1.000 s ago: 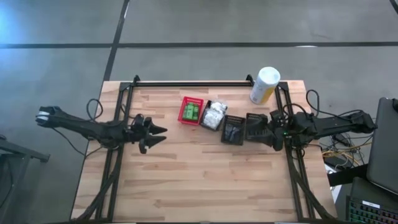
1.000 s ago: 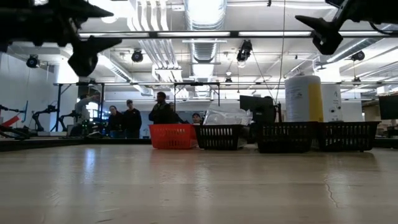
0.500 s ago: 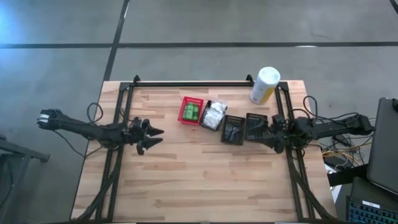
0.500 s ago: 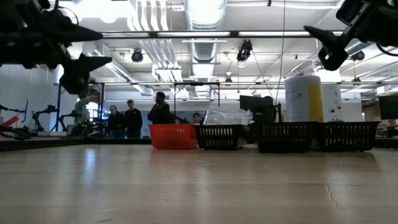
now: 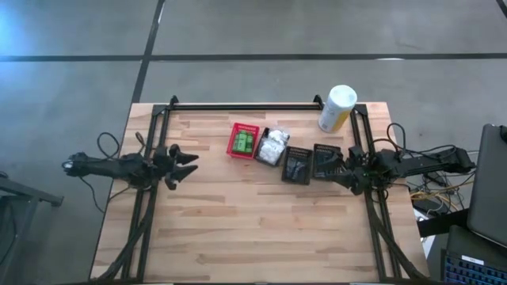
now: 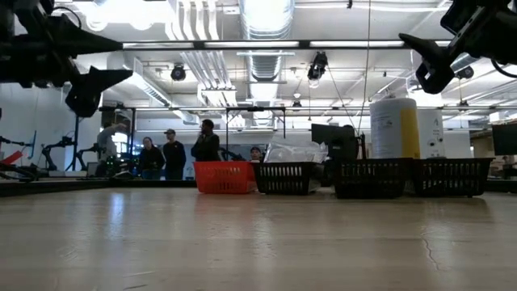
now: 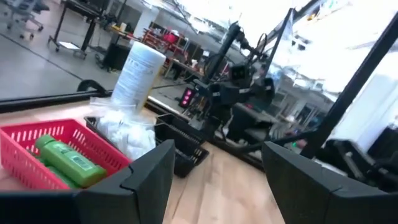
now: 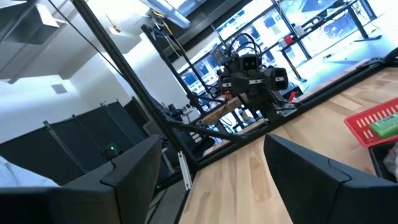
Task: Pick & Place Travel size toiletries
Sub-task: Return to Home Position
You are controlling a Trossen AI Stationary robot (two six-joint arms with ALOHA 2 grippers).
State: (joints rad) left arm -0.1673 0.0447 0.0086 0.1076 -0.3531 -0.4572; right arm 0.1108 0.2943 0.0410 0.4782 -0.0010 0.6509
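Well, both pairs of fingers are spread wide and hold nothing. My left gripper [image 5: 188, 162] hangs over the left part of the pale wooden table [image 5: 253, 229], my right gripper [image 5: 338, 169] beside the black slotted plastic baskets [image 5: 310, 165]. Green bottles [image 5: 243, 142] lie in the red slotted plastic basket [image 5: 235, 127], white crinkly plastic pouches [image 5: 272, 146] next door. I'd judge them light, soft and slippery, so I'd pinch mid-body.

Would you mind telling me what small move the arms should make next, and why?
Probably draw both arms back toward their rest poses: the left gripper and right gripper hang open and empty above the table, and the toiletries sit in the baskets.
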